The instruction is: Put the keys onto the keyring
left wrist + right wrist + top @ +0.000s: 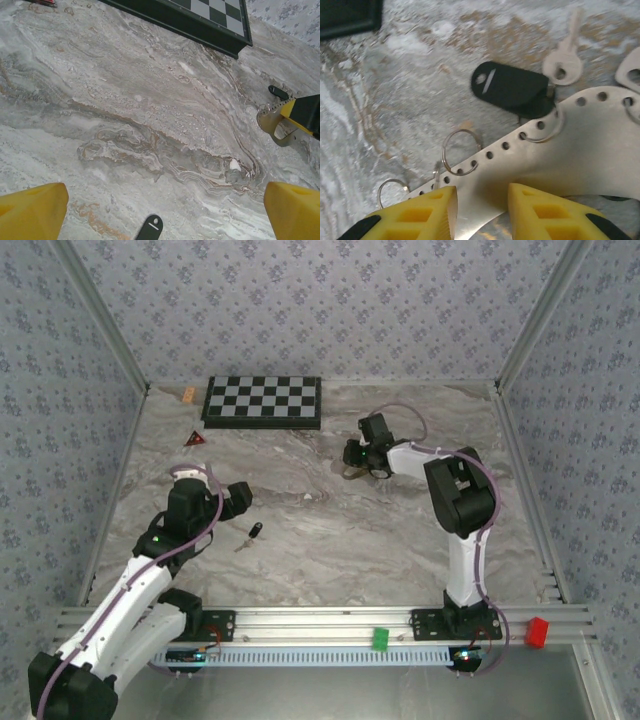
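One plate (590, 145) clamped by right pincer (481, 195); left pincer (162, 202) wide open.

**Tally on the Marble Table**

Two black-headed keys were counted: one loose key (257, 532) and one plate-side key (510, 91). There were two all-silver keys (565, 62). Four wire keyrings (462, 131) (393, 180) (551, 137) sat in one perforated metal plate (600, 150). The table also carried one checkerboard (263, 402), one red triangle (194, 439) and one tan block (188, 395). The front rail bore one green block (380, 638) and one red block (537, 631). Two robot arms (130, 590) (460, 495) were present.
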